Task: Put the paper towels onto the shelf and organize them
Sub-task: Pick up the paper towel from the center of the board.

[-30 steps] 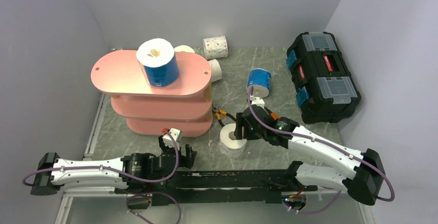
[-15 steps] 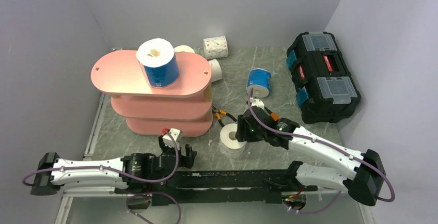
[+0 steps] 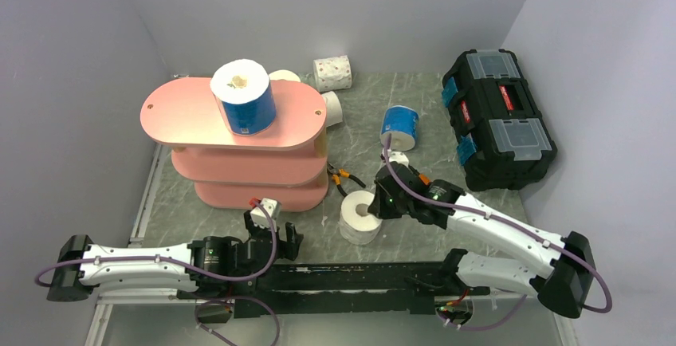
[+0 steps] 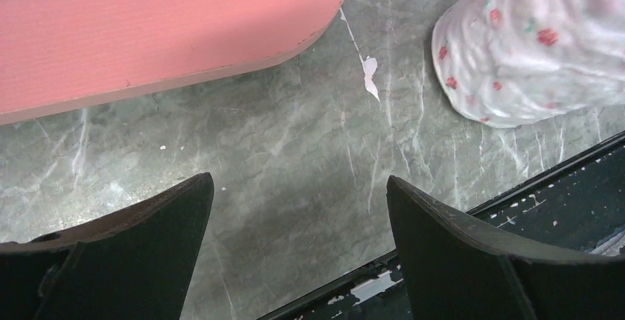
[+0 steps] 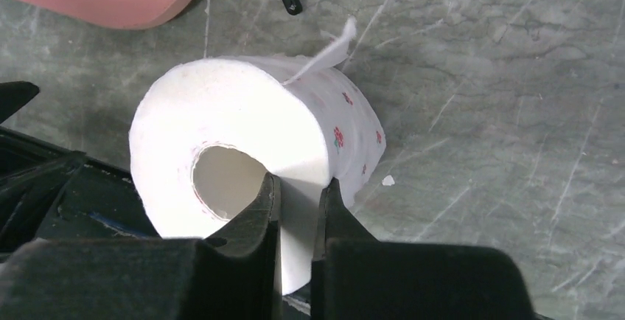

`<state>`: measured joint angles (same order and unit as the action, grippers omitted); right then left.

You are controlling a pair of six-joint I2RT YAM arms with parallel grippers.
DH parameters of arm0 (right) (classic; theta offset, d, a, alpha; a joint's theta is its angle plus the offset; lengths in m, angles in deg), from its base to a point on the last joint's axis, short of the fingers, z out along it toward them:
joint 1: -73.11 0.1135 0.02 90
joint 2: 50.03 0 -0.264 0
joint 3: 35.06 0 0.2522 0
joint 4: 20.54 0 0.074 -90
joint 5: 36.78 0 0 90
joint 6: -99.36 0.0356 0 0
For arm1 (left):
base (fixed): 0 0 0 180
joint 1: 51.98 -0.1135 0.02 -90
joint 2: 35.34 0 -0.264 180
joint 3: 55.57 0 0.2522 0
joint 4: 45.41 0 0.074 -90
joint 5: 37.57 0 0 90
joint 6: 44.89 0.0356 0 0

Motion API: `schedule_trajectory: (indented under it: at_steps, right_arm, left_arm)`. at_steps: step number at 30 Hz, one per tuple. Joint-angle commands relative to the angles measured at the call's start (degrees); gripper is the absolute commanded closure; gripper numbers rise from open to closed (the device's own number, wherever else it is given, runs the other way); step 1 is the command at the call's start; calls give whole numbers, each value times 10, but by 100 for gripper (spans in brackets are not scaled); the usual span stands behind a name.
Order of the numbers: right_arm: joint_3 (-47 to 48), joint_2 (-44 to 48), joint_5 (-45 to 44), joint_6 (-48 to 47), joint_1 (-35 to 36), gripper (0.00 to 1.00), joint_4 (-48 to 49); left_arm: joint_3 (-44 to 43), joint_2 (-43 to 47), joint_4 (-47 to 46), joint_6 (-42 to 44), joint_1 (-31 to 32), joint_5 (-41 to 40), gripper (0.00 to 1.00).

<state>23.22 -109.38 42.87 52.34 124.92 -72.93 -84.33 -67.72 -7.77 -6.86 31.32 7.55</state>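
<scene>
1 roll (image 5: 243, 136) pinched, R gripper (image 5: 298, 189).

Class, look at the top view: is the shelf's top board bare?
No, a blue-wrapped roll stands upright on the shelf's top board.

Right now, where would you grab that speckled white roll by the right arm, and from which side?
Take the speckled roll by its wall at the open end: one finger inside the hollow core, the other outside. Its core faces the right gripper, so coming in from that end suits it. The fingers pinch it that way now.
</scene>
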Motion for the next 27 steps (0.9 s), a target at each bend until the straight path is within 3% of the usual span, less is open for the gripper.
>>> schedule_trajectory:
  at_steps: [1, 7, 13, 19, 27]
  right_arm:
    - [86, 26, -1, 3, 3, 100, -23]
    - [185, 18, -19, 32, 3, 100, -56]
    - [235, 11, 12, 71, 3, 100, -21]
    - [343, -45, 35, 48, 3, 100, -110]
    - [382, -76, 50, 52, 3, 100, -80]
  left_arm:
    - [-10, -2, 0, -9, 3, -4, 6]
    - [-24, 6, 18, -9, 4, -8, 7]
    - [-34, 10, 56, -33, 5, -1, 8]
    - [-33, 18, 65, -46, 11, 2, 8]
    - [-34, 6, 64, -52, 12, 0, 8]
